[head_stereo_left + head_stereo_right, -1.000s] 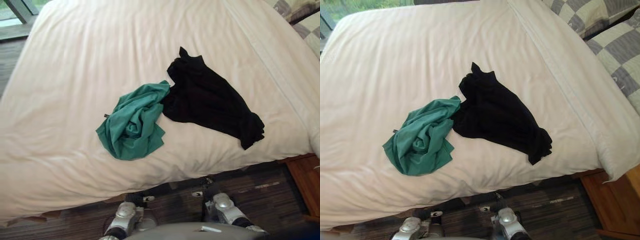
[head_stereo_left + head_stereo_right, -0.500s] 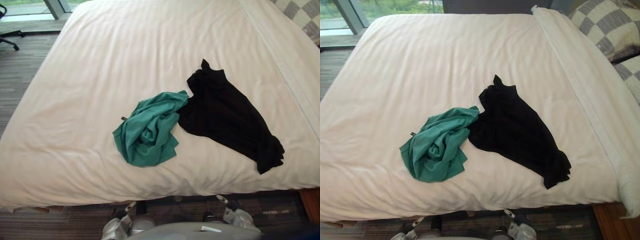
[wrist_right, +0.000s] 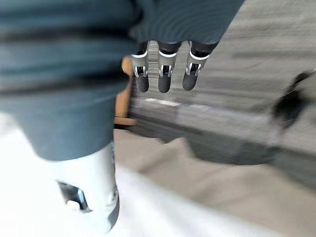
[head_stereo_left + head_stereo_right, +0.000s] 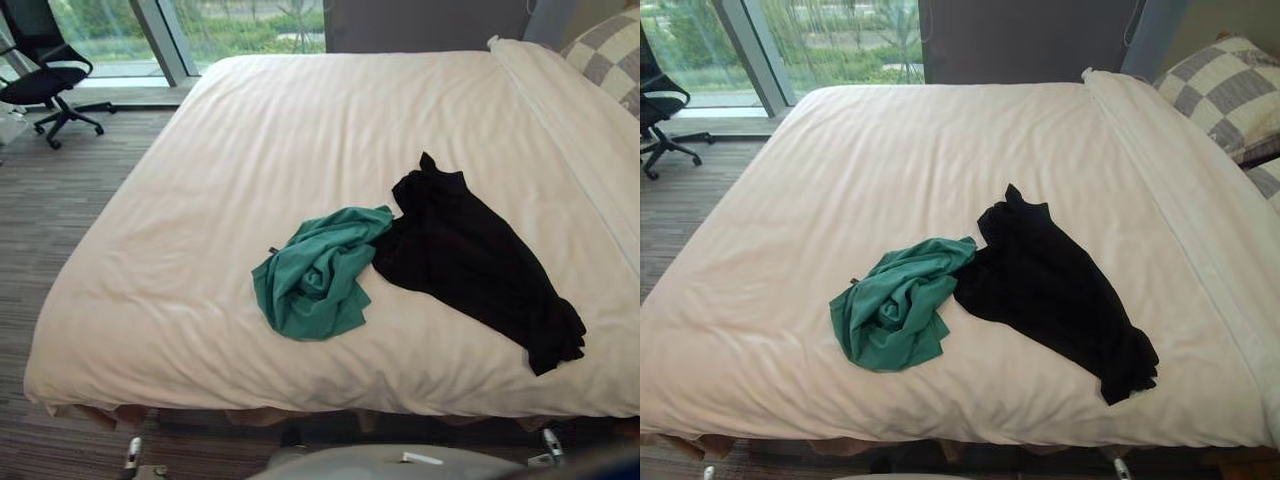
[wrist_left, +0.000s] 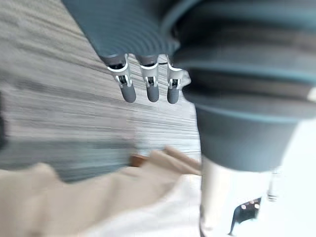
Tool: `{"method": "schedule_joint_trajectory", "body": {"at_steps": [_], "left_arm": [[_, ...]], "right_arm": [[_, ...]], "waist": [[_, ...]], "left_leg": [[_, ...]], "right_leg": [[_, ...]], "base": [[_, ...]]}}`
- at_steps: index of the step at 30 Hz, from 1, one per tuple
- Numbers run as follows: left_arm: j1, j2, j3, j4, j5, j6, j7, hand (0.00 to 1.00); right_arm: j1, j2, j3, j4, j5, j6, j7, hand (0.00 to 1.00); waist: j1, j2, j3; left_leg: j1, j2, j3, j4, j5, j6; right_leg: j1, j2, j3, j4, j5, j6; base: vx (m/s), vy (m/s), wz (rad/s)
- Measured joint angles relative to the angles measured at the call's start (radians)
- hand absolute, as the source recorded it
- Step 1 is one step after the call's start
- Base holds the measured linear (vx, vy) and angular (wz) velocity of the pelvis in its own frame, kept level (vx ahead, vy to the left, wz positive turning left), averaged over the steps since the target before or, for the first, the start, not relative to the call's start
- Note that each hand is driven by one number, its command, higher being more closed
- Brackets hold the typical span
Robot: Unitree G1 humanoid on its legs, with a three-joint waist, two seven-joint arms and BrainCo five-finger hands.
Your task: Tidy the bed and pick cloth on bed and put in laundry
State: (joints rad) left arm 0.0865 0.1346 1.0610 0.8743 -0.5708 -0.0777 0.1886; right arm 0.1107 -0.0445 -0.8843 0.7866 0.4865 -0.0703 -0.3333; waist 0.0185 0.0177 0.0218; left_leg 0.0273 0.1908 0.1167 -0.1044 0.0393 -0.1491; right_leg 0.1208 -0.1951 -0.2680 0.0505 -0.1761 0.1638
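Flagging risks before any reach: left hand [image 5: 152, 88] and right hand [image 3: 164, 79] both hang relaxed, fingers straight, nothing in them, over the floor [image 4: 60, 230] beside the bed [image 4: 760, 330]. Green cloth [image 4: 320, 275] sits bunched on the bed's white duvet [image 4: 300, 130], toward the near edge, about mid-width. Black cloth [image 4: 470, 260] lies spread toward the bed's pillow [image 4: 1230, 95] side, one corner touching the green one. Failure 1: lifting green drags black along by that contact, and black slides off the bed. 2: fingers closing too deep pinch the duvet as well and rumple it, undoing the tidy part. 3: a shallow pinch lets loose folds slip mid-carry. I'd take green from its top, clear of black.
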Motion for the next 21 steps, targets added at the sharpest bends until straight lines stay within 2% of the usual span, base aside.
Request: {"method": "schedule_joint_trajectory", "body": {"at_steps": [3, 5, 8, 9, 12, 14, 16, 18, 19, 20, 21], "left_arm": [[0.007, 0.038, -0.137, -0.189, 0.004, -0.019, 0.017, 0.00], [0.010, 0.109, -0.249, -0.350, 0.053, -0.047, 0.043, 0.00], [0.012, 0.162, -0.343, -0.535, 0.131, -0.095, 0.065, 0.00], [0.013, 0.162, -0.362, -0.572, 0.140, -0.103, 0.076, 0.00], [0.022, 0.121, -0.472, -0.697, 0.264, -0.120, 0.120, 0.00], [0.038, 0.051, -0.565, -0.756, 0.334, -0.124, 0.128, 0.00], [0.056, 0.019, -0.641, -0.787, 0.366, -0.124, 0.128, 0.00], [0.060, 0.000, -0.718, -0.822, 0.434, -0.120, 0.117, 0.00], [0.060, 0.003, -0.718, -0.823, 0.441, -0.120, 0.115, 0.00], [0.063, 0.056, -0.690, -0.843, 0.491, -0.094, 0.091, 0.00], [0.059, 0.134, -0.650, -0.889, 0.472, -0.089, 0.060, 0.00]], "right_arm": [[0.000, -0.016, -0.016, -0.178, -0.003, -0.009, -0.048, 0.00], [-0.010, -0.028, -0.014, -0.299, -0.047, -0.035, -0.086, 0.00], [-0.041, -0.065, 0.015, -0.394, -0.121, -0.055, -0.113, 0.00], [-0.048, -0.069, 0.033, -0.419, -0.132, -0.058, -0.114, 0.00], [-0.070, -0.071, 0.111, -0.488, -0.201, -0.069, -0.112, 0.00], [-0.070, -0.070, 0.166, -0.517, -0.252, -0.068, -0.102, 0.00], [-0.069, -0.063, 0.211, -0.534, -0.285, -0.067, -0.097, 0.00], [-0.075, -0.061, 0.275, -0.542, -0.363, -0.061, -0.072, 0.00], [-0.075, -0.061, 0.279, -0.545, -0.368, -0.058, -0.069, 0.00], [-0.073, -0.062, 0.303, -0.593, -0.414, -0.045, -0.054, 0.00], [-0.067, -0.073, 0.327, -0.630, -0.442, -0.044, -0.027, 0.00]], "waist": [[0.006, -0.013, -0.015], [0.011, -0.030, -0.030], [0.002, -0.040, -0.037], [0.000, -0.039, -0.036], [-0.005, -0.028, -0.036], [-0.012, -0.013, -0.023], [-0.021, -0.005, -0.023], [-0.028, -0.001, -0.009], [-0.028, 0.001, -0.008], [-0.038, 0.008, 0.003], [-0.054, 0.004, 0.023]], "left_leg": [[-0.009, 0.000, -0.001, 0.001, 0.003, -0.009], [-0.007, -0.001, 0.007, 0.007, 0.006, -0.013], [-0.003, -0.002, 0.012, 0.007, 0.006, -0.013], [0.000, -0.002, 0.013, 0.007, 0.006, -0.013], [0.009, -0.001, 0.016, 0.007, 0.006, -0.012], [0.025, 0.000, 0.025, 0.007, 0.005, -0.012], [0.029, 0.000, 0.033, 0.007, 0.005, -0.012], [0.040, 0.002, 0.043, 0.007, 0.003, -0.008], [0.042, 0.002, 0.044, 0.007, 0.002, -0.007], [0.047, 0.003, 0.051, 0.007, -0.003, -0.010], [0.060, 0.004, 0.069, 0.008, -0.009, -0.006]], "right_leg": [[-0.003, 0.000, 0.002, 0.001, 0.004, 0.006], [0.001, 0.001, 0.002, 0.001, 0.004, 0.006], [0.008, 0.002, 0.009, 0.001, 0.005, 0.006], [0.010, 0.002, 0.012, 0.001, 0.005, 0.006], [0.011, 0.002, 0.040, 0.003, 0.007, 0.006], [0.010, 0.002, 0.061, 0.018, 0.007, 0.006], [0.010, 0.002, 0.065, 0.024, 0.008, 0.006], [0.005, 0.003, 0.084, 0.030, 0.008, 0.006], [0.005, 0.003, 0.087, 0.031, 0.008, 0.006], [0.003, 0.003, 0.100, 0.032, 0.008, 0.006], [-0.004, 0.003, 0.119, 0.034, 0.009, 0.007]], "base": [[0.13, -0.026, 0.06], [0.14, -0.026, 0.12], [0.12, -0.026, 0.05], [0.07, -0.021, -0.06], [0.06, -0.026, -0.08], [0.04, -0.025, -0.10], [0.01, -0.019, -0.08], [-0.01, -0.018, -0.11], [0.00, -0.011, -0.20], [-0.01, -0.007, -0.34], [-0.02, -0.007, -0.38]]}}
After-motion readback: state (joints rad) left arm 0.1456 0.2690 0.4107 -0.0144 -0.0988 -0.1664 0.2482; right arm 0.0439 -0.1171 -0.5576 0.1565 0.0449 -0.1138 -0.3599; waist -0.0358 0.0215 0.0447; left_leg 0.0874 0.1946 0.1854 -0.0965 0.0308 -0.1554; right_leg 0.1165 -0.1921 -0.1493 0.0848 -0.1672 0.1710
